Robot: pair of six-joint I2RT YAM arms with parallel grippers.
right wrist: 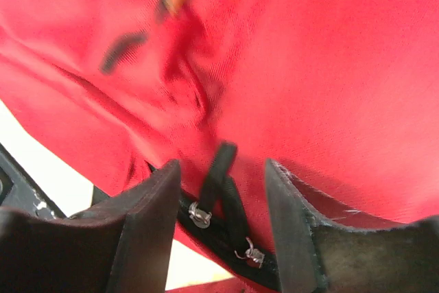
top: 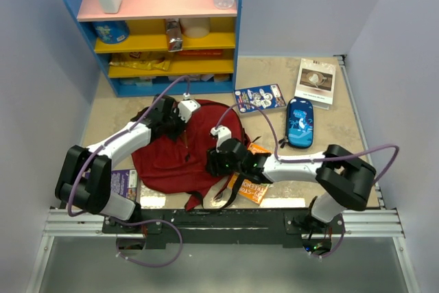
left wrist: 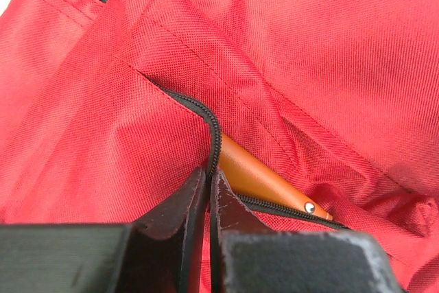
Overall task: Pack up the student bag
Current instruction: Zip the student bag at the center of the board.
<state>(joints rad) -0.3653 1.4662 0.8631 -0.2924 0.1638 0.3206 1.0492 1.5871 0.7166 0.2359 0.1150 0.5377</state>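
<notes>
Left pincer (left wrist: 208,186) is closed on the zipper edge (left wrist: 199,111) of the student bag (top: 171,162), lying lower centre in the top view, right pincer (right wrist: 221,166) stands open around a zipper pull (right wrist: 225,152); one orange item (left wrist: 257,178) is inside, pencil case (top: 300,123) and booklets (top: 260,97) are not yet packed.

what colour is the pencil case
Blue pencil case with a pale print; clearest in the top external view.

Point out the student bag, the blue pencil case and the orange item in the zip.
student bag (top: 164,162): top external view, red front fabric.
blue pencil case (top: 299,123): top external view, its middle.
orange item (left wrist: 257,178): left wrist view, mid-length.
</notes>
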